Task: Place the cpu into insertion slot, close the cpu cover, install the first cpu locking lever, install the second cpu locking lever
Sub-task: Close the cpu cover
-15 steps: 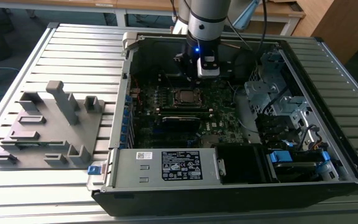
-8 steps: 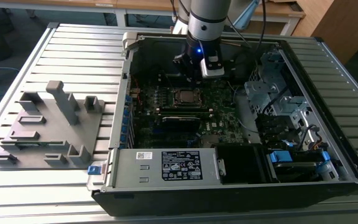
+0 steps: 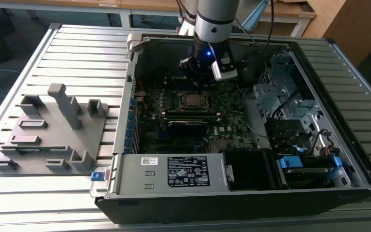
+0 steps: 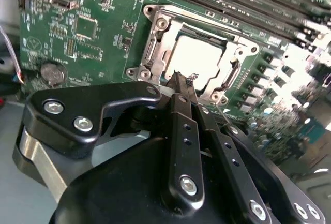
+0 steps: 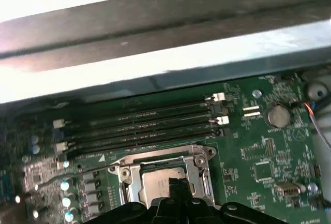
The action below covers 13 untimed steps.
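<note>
**Progress at the socket.** The cpu [image 4: 199, 61] lies flat in the insertion slot [image 4: 202, 31]. The cpu cover [image 4: 161, 48] appears folded down around it, its window framing the metal top (so the first two steps look done). Whether either locking lever is latched cannot be told. The gripper [image 4: 183, 79], fingers pressed together with nothing visible between them, hangs just beside the cover's edge, above the motherboard [image 4: 77, 32] inside the computer case [image 3: 237, 212].

Grey arm [image 3: 216, 19], blk gripper [image 4: 182, 78], prob. blue LED [image 3: 208, 53]
</note>
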### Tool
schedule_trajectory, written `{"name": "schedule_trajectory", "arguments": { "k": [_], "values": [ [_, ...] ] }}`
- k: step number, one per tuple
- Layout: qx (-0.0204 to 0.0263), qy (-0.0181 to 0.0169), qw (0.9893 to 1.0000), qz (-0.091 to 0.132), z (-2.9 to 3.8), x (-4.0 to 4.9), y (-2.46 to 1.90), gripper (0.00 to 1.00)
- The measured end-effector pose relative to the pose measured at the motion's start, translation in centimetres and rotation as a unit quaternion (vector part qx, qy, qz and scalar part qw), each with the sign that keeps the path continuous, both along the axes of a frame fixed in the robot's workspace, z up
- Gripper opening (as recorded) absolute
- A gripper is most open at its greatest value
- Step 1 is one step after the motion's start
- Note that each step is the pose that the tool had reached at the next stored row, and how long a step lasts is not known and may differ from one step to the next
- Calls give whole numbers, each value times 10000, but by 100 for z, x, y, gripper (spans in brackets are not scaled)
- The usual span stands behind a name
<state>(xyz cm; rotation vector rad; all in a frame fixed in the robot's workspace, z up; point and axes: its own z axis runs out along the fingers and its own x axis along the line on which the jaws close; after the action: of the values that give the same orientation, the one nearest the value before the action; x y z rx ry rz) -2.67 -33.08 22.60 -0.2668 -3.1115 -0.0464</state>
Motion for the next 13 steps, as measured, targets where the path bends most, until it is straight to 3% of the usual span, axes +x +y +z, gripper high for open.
{"name": "schedule_trajectory", "arguments": {
  "k": [2, 7, 10, 13],
  "values": [
    [0, 0, 9999, 144, 0, 0, 0, 11],
    [1, -8, 9999, 156, -1, 0, 0, 11],
    [24, -64, 9998, 161, -4, 0, 0, 11],
    [27, -73, 9998, 163, -5, 0, 1, 11]
  ]
}}
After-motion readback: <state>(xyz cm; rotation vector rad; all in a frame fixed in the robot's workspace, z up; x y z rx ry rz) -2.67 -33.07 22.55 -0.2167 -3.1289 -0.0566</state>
